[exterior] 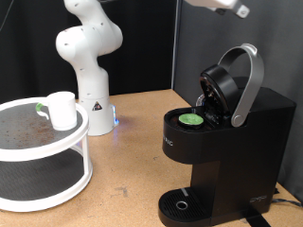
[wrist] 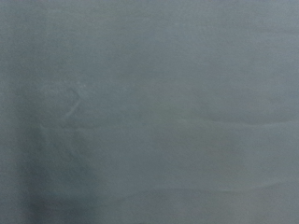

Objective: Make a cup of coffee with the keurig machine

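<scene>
Frankly, I cannot tell how the jaws stand: only a sliver of the gripper [exterior: 220, 6] shows at the exterior view's top. Keurig machine [exterior: 227, 132] sits lower right, lid raised; cup [exterior: 62, 110] rests on the round shelf [exterior: 57, 156], left.

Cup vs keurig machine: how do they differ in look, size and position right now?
The cup is white, small and cylindrical; the keurig machine is black, boxy and far taller. The cup stands on the upper tier of a round white stand at the exterior view's left; the machine stands on the wooden table at the right, its lid raised, a green-topped pod showing. Both stand upright. The hand isn't clearly in view.
</scene>
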You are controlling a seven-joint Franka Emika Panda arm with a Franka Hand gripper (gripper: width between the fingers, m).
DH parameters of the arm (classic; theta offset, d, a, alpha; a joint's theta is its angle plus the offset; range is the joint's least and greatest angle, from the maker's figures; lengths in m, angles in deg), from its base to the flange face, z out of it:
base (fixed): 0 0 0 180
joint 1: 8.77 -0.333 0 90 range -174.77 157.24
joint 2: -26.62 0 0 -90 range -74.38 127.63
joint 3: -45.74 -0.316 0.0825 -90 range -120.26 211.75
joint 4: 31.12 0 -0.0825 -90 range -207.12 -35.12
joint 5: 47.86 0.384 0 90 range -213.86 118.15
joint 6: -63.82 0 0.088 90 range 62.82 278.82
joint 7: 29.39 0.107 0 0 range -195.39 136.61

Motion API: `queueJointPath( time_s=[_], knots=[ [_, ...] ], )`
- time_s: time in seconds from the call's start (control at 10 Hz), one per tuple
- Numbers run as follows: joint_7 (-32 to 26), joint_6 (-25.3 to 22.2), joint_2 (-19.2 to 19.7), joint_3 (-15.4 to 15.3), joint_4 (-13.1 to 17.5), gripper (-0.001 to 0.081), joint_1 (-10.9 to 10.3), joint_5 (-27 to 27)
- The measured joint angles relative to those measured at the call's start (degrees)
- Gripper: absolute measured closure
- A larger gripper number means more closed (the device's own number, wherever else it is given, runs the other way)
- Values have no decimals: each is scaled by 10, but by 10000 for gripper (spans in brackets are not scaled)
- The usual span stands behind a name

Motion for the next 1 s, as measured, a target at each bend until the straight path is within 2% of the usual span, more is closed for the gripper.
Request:
queueJointPath(
  time_s=[0.4,0.6,1.0],
  knots=[
    [30,60,27,-56,22,-1,-17,-2],
    [54,75,45,-82,32,-1,-23,-12],
    [70,95,72,-108,36,-1,-25,-25]
  ],
)
